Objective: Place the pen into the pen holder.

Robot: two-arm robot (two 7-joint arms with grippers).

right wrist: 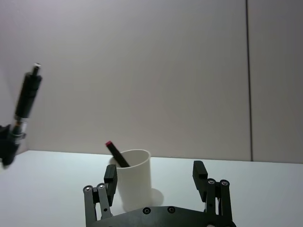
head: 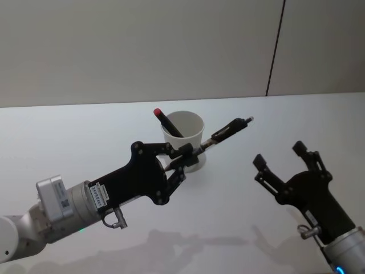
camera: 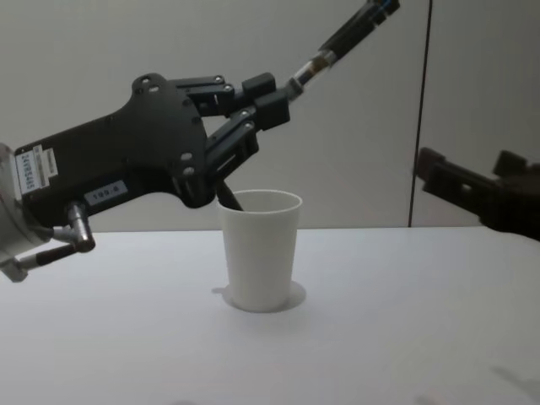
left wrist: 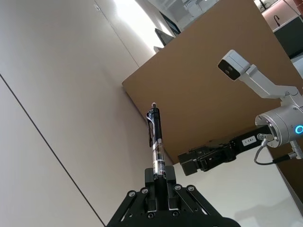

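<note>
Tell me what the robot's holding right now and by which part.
The left end effector is shut on the black pen at its clear barrel end, clip end sticking out. The right end effector is open and empty.

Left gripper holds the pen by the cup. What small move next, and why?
Probably hold the left gripper still while the right gripper comes in toward the pen: it now slants upward past the rim. The right gripper hangs open at the right.

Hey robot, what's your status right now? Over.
Left gripper shut on pen, raised near pen holder. Right gripper open, moving in from the right. Red-capped pen already leaning in it.
</note>
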